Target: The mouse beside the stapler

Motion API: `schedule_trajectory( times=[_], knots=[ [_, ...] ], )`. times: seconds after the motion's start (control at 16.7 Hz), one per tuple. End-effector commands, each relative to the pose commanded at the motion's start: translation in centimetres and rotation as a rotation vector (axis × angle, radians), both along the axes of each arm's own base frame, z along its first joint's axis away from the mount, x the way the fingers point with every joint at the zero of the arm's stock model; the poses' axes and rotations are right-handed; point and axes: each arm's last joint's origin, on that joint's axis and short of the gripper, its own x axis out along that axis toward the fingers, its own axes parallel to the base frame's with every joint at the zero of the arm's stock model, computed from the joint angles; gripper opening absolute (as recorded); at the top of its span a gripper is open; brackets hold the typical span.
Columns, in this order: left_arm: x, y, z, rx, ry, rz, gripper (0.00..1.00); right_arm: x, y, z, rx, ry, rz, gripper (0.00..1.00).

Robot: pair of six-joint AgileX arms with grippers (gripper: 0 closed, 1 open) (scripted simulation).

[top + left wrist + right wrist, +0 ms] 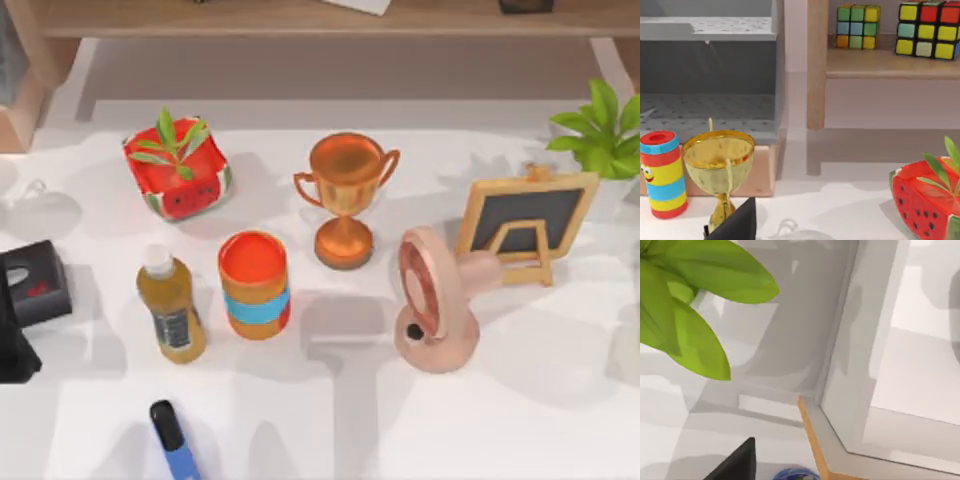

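Two grippers, grip state of both impossible to tell. Left gripper point(735, 223) glimpsed as a dark wedge in its wrist view, facing a gold cup point(719, 162) and a striped can point(661, 172) with a cartoon face. Right gripper point(735, 462) likewise a dark wedge, below broad green leaves point(685, 295).

Cannot place the mouse or the stapler from these views. Hence no judging which way the mouse lies from either gripper, how its long axis runs, or which arm is nearer. Probably calls for locating both before any reach.

Taking the copper trophy point(345, 200) as landmark:
- Orange can point(255, 285) just left and forward.
- Juice bottle point(172, 305) further left.
- Watermelon planter point(178, 165) left and behind.
- Pink fan point(432, 305) right and forward.
- Chalkboard easel point(525, 222) well to the right.
- Blue marker point(172, 435) far forward and left, lying lengthwise toward the near edge.

No legible writing anywhere: bottle label dark and unreadable, chalkboard blank.
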Motion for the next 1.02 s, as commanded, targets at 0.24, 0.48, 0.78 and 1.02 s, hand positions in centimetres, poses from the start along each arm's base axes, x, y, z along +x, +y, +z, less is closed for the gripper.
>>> schedule_trajectory(
  times=[0.24,0.48,0.78,1.02],
  knots=[
    [0.0,0.0,0.0,0.000,0.000,0.000,1.00,4.6,-5.4,-1.4,-0.018,0.061,-0.022,1.00],
    [0.0,0.0,0.0,0.000,0.000,0.000,1.00,7.6,-9.4,-5.8,-0.008,0.163,-0.018,1.00],
    [0.0,0.0,0.0,0.000,0.000,0.000,1.00,9.6,-10.0,-9.7,0.016,0.226,0.025,1.00],
    [0.0,0.0,0.0,0.000,0.000,0.000,1.00,9.8,-10.0,-9.9,0.018,0.225,0.030,1.00]
  ],
)
